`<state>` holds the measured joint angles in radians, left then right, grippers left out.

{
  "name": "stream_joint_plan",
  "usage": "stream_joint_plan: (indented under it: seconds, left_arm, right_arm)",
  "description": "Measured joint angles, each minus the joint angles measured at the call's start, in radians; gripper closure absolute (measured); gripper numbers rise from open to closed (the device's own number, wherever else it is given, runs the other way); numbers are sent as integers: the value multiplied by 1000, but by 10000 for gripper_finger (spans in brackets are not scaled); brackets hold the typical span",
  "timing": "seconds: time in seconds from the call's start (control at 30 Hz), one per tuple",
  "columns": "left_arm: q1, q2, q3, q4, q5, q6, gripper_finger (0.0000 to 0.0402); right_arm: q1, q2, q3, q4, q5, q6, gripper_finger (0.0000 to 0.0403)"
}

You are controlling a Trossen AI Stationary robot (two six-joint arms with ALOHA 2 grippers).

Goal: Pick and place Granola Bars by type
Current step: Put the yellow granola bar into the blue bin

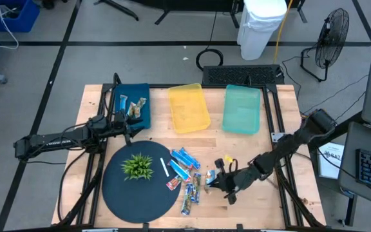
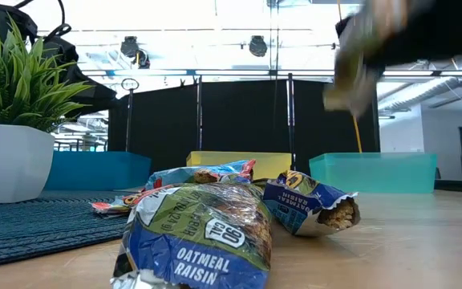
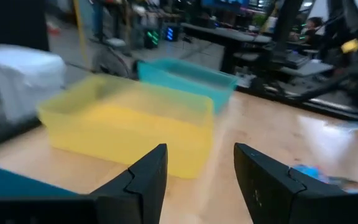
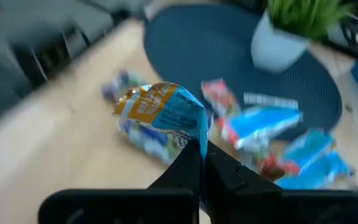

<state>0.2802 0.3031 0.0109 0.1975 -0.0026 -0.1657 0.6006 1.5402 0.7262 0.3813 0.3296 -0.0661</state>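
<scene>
Right gripper (image 4: 199, 163) is clamped shut on the edge of one shiny blue-and-orange wrapped granola bar (image 4: 163, 115), lifted well clear of the wooden table (image 1: 250, 206), at the right side of the loose pile of shiny-wrapped granola bars (image 1: 185, 177) that lies at the edge of the round dark woven mat (image 1: 118, 187). In the right wrist view the held bar hangs ahead of the fingertips, its long axis roughly crosswise to the fingers, though motion blur leaves that uncertain. The shallow teal plastic tray (image 1: 242, 108) lies beyond the gripper toward the table's far edge, the shallow yellow plastic tray (image 1: 188, 107) just beside it, further left; the right arm is nearer both. Left gripper (image 3: 199, 180) is held with fingers apart, empty, beside the dark blue tray (image 1: 142, 96), which already holds a few bars.
</scene>
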Motion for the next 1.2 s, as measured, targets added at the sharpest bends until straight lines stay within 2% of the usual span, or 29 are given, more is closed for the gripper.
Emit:
stream_joint_plan:
  seconds: [0.17, 0.37, 0.43, 0.53, 0.67, 0.77, 0.97, 1.1, 1.2]
  left_arm:
    - [0, 0, 0, 43, -100, 157, 215]
    - [1, 0, 0, 43, -104, 183, 215]
    - [1, 0, 0, 51, -104, 183, 215]
    - [0, 0, 0, 88, -103, 150, 215]
    - [0, 0, 0, 149, -103, 71, 215]
    - [0, 0, 0, 187, -102, 51, 215]
    - [0, 0, 0, 246, -103, 50, 215]
    - [0, 0, 0, 248, -109, 34, 215]
    - [0, 0, 0, 243, -105, 6, 215]
  right_arm:
    - [-62, -145, -79, 108, -181, -19, 402]
    - [-217, -224, -258, 497, -479, 43, 403]
    - [-269, -223, -310, 624, -542, 83, 403]
    - [-327, -210, -354, 729, -535, 105, 403]
    - [-379, -174, -348, 758, -501, 95, 403]
    - [-408, -140, -313, 758, -433, 71, 403]
    - [-456, -47, -229, 786, -225, 28, 403]
    - [-498, 10, -198, 864, -172, 25, 403]
    - [-530, 45, -178, 914, -172, 27, 403]
